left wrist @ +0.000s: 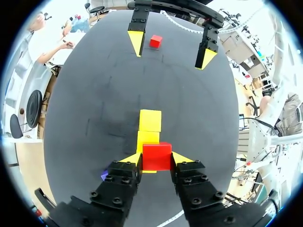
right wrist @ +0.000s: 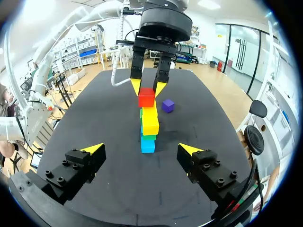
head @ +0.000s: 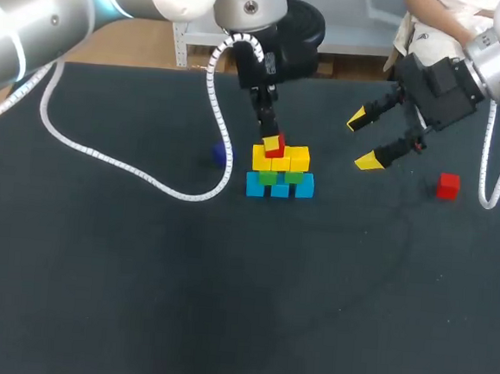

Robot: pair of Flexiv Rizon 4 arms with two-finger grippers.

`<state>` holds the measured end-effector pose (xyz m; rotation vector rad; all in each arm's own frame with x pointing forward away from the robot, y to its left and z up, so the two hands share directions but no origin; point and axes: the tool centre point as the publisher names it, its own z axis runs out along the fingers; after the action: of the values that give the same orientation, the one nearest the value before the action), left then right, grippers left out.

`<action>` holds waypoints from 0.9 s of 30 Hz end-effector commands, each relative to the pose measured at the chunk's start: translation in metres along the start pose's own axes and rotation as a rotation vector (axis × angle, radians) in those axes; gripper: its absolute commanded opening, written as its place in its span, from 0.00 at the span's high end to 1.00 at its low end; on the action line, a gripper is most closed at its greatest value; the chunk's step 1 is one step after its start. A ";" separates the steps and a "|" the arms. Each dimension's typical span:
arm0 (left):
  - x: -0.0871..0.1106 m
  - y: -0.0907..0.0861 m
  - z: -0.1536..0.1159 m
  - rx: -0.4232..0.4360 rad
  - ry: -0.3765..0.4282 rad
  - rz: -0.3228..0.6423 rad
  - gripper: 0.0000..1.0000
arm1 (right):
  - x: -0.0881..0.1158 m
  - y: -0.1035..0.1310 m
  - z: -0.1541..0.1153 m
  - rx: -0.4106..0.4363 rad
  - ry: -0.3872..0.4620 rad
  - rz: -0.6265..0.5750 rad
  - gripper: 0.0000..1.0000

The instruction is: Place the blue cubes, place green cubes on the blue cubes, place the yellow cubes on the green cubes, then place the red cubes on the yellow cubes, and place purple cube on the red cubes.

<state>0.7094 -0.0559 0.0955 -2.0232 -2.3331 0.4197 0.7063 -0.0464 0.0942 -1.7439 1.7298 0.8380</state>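
Note:
A small pyramid stands mid-table: blue cubes (head: 280,188) at the base, green cubes (head: 268,177) on them, yellow cubes (head: 297,159) above. My left gripper (head: 273,142) is shut on a red cube (head: 275,149) right on top of the yellow row. In the left wrist view that red cube (left wrist: 156,156) sits between the yellow-tipped fingers (left wrist: 130,159), over the yellow cubes (left wrist: 150,120). A second red cube (head: 448,185) lies loose at the right. The purple cube (head: 221,153) lies left of the stack. My right gripper (head: 364,140) hangs open and empty to the right of the stack.
The left arm's white coiled cable (head: 130,171) loops over the table to the left of the stack, passing by the purple cube. From the right wrist, the stack (right wrist: 149,124) and purple cube (right wrist: 167,105) lie ahead of the right gripper (right wrist: 142,149).

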 end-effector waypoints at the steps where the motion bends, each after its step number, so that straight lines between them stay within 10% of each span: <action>1: -0.002 0.005 -0.002 0.010 0.005 0.003 1.00 | 0.000 0.001 0.000 0.003 0.000 0.000 0.00; 27: 0.002 0.006 0.003 0.014 -0.025 -0.005 1.00 | 0.000 0.001 0.000 0.003 0.000 0.000 0.00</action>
<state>0.7129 -0.0541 0.0909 -2.0153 -2.3459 0.4594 0.7063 -0.0464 0.0942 -1.7439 1.7298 0.8380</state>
